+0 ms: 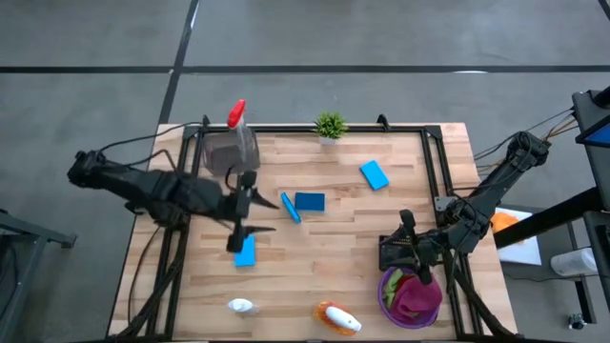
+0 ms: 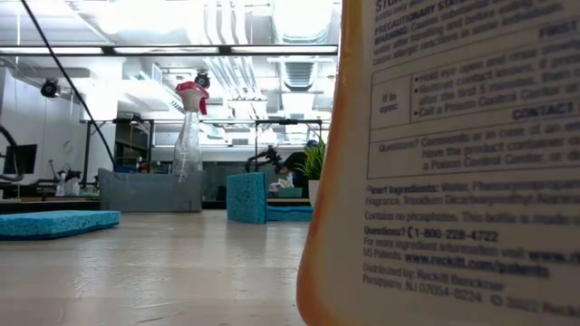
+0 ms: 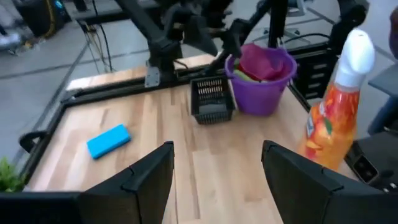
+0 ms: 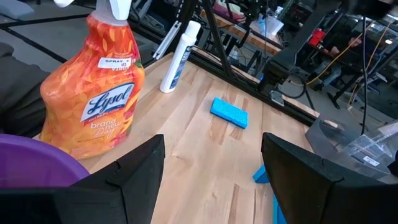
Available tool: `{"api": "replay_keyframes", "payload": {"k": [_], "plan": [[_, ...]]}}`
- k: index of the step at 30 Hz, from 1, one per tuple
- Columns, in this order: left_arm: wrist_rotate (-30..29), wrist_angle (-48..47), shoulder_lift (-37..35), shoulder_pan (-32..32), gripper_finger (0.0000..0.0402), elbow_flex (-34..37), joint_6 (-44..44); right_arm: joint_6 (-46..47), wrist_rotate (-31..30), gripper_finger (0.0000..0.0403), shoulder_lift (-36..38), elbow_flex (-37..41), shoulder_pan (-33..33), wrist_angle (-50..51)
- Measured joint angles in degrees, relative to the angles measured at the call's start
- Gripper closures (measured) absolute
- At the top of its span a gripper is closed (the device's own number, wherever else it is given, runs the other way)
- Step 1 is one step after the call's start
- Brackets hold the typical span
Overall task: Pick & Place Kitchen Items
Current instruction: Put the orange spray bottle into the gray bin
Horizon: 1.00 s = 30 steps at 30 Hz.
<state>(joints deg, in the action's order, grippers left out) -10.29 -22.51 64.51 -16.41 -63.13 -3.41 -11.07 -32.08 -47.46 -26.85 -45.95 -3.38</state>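
Sponges are scattered over the surface (image 1: 334, 238): one blue sponge (image 1: 375, 174) at about 1 o'clock from centre, a pair (image 1: 303, 203) just above centre (one flat, one seemingly on edge), and a fourth (image 1: 245, 252) at 8 o'clock, right beside the left claw (image 1: 236, 233)

Left claw hovers over the surface left of centre, fingers spread wide, nothing between them; probably lining up on that nearest sponge

Right claw (image 1: 405, 250) sits at 4 o'clock, also wide open and empty, next to a small black basket (image 3: 212, 99) and just above the purple bucket (image 1: 412, 297), which already holds magenta and green cloths (image 3: 256, 62); looks like the drop-off bin

Red-topped clear bottle (image 1: 234, 141) stands at 10 o'clock by a grey bin (image 2: 149, 191). White bottle (image 1: 240, 306) and orange bottle (image 1: 337, 318) wait along the 6 o'clock edge. Potted plant (image 1: 330, 124) at 12 o'clock, well clear

Most items are not yet binned
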Motion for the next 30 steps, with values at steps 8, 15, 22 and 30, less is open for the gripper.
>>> {"api": "replay_keyframes", "payload": {"k": [8, 15, 22, 30], "plan": [[-4.0, 1.4, 7.3, -7.4, 0.0158, -4.7, 0.2, 0.0, 0.0, 0.0138, 0.0, 0.0, 0.0, -0.2], [0.1, -2.5, 18.6, -8.4, 0.0158, -14.5, -2.0, 0.0, 0.0, 0.0138, 0.0, 0.0, 0.0, -0.2], [0.9, -9.3, 27.9, -10.8, 0.0156, -26.4, -4.4, 0.4, 0.0, 0.0138, 0.0, 0.0, 0.0, 0.5], [4.9, -11.8, 35.5, -11.7, 0.0105, -35.7, -5.8, 0.9, 0.0, 0.0138, 0.0, 0.0, 0.0, 0.7]]}}
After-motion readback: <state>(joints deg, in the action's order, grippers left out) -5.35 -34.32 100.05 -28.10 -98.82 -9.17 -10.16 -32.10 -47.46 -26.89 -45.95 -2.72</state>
